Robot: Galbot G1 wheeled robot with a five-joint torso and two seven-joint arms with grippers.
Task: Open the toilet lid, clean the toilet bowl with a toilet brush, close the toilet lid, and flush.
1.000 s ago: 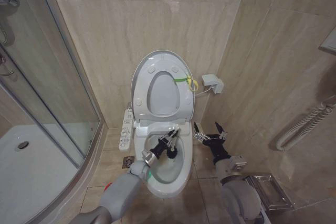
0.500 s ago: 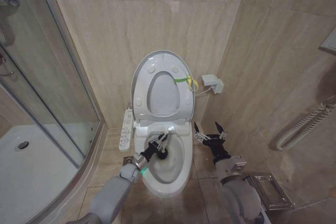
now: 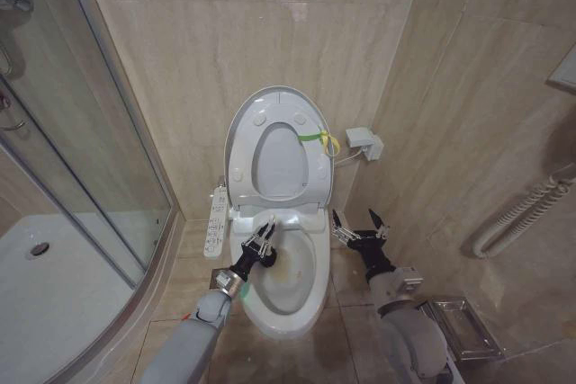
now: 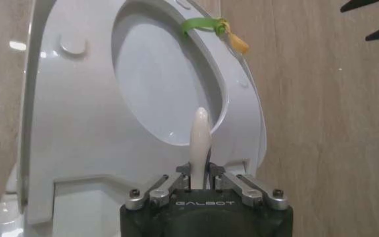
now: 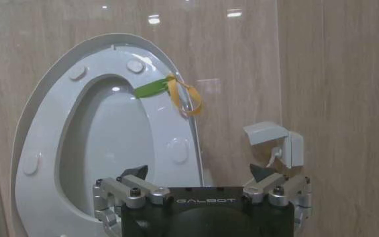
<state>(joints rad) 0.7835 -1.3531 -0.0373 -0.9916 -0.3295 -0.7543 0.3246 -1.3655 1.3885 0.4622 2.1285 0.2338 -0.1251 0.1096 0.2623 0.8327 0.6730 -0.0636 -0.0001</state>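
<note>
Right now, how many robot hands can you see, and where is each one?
2. The left hand is over the toilet bowl, shut on the toilet brush. The right hand hangs open beside the bowl's right side.

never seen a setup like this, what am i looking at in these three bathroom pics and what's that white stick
This is a two-armed wheeled robot cleaning a toilet. The wide picture comes from a camera on its head, looking down; the other two come from cameras on its wrists. The toilet lid and seat stand raised against the wall. The left pincer is over the toilet bowl, shut on the toilet brush: the white stick is its handle, seen close up from the left wrist. The right pincer hangs open beside the bowl, holding nothing.
</note>
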